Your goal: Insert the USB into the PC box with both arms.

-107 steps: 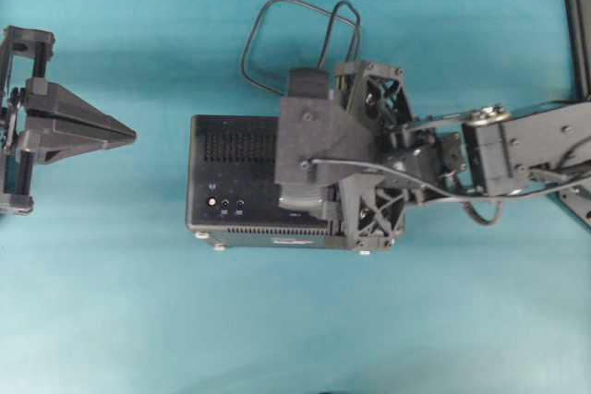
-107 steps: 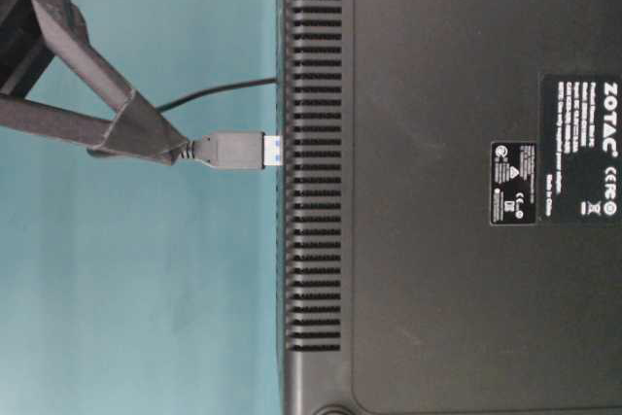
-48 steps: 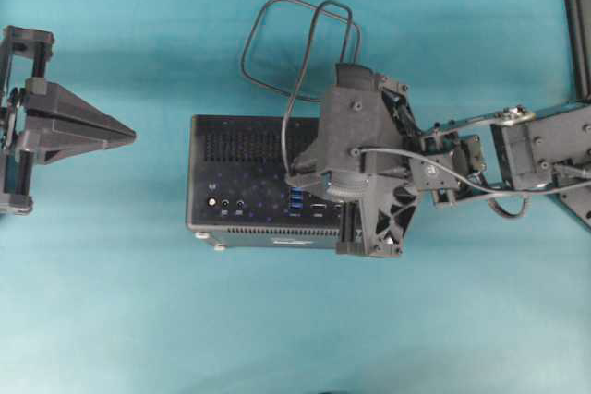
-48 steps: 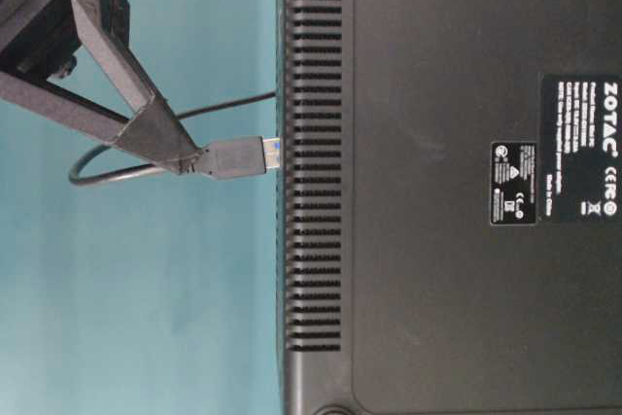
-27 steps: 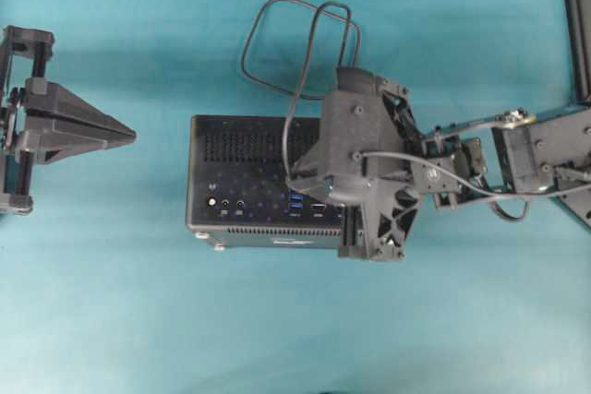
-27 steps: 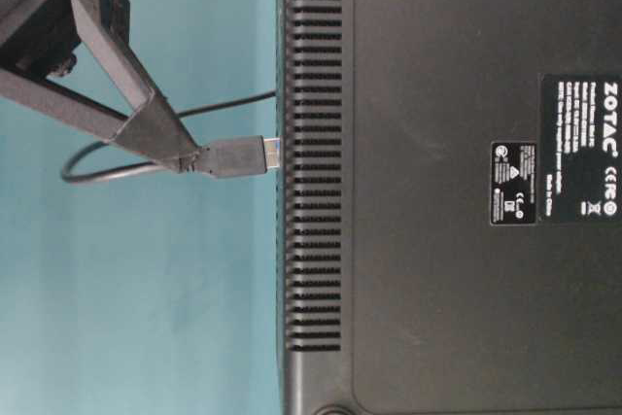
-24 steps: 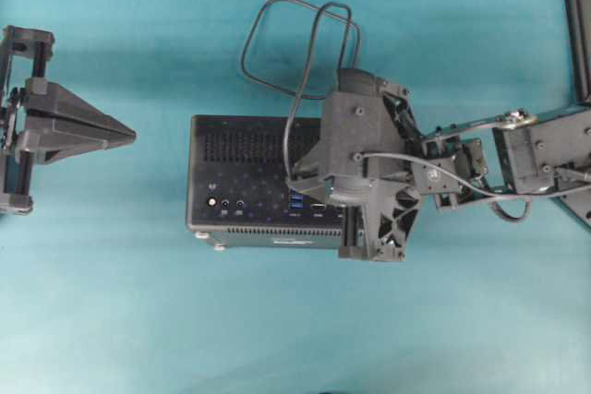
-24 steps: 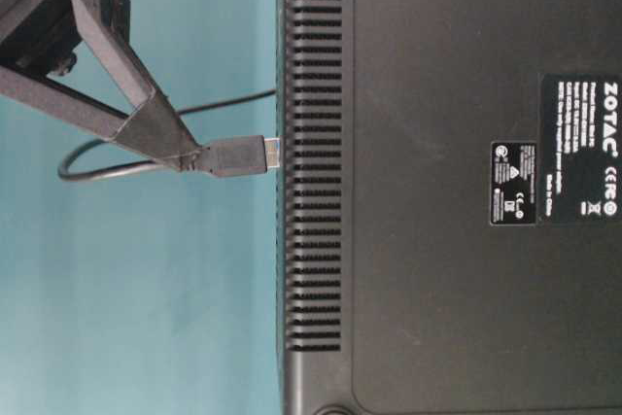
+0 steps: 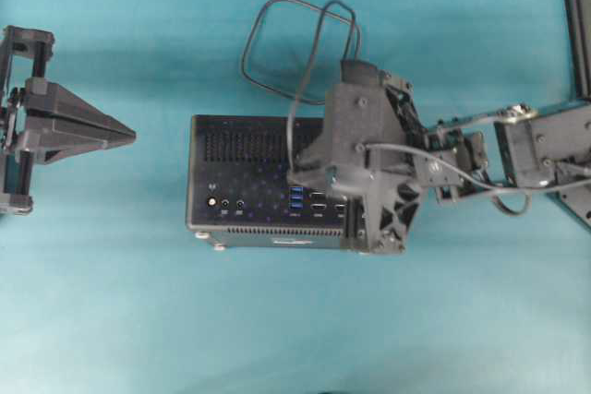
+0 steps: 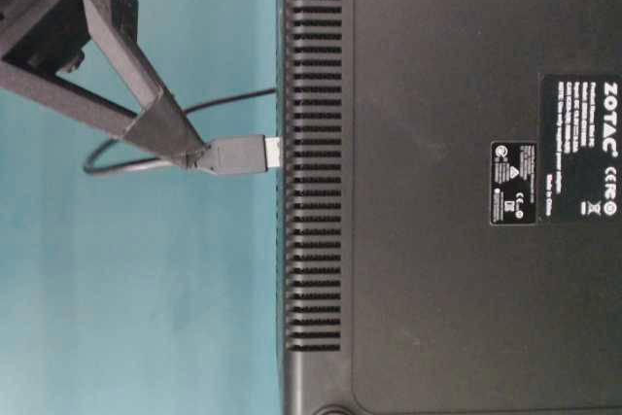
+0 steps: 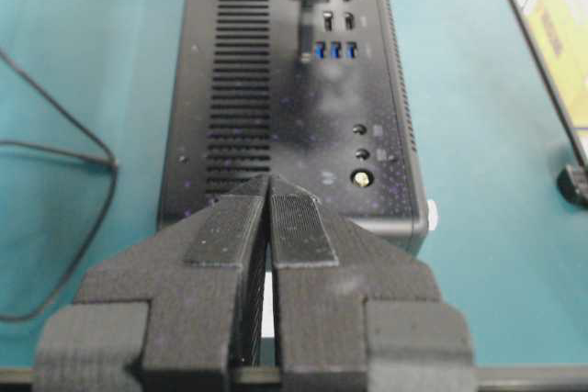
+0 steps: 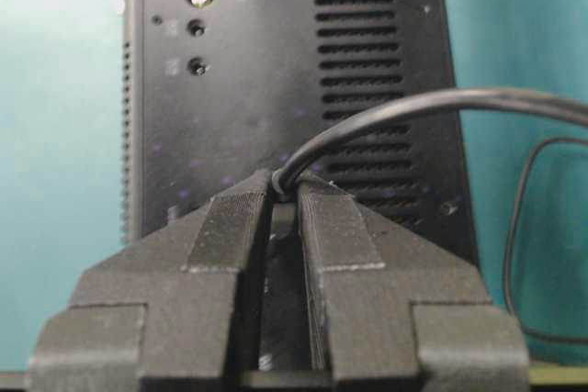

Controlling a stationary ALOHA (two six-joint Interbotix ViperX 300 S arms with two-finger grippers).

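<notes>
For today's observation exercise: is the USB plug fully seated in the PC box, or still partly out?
Partly out. In the table-level view the USB plug shows bare metal outside the PC box, with the right gripper holding its rear.

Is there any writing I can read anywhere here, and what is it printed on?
"ZOTAC": turned sideways on the larger white-on-black label on the PC box, table-level view.
Beside it sit certification marks, of which "CE" is readable.
The fine lines on that label and the smaller label are too small to read.
The other views show no readable text.

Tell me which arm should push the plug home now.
Right. The right gripper is shut on the USB, whose tip meets the PC box. The left gripper sits shut, apart from it.
</notes>
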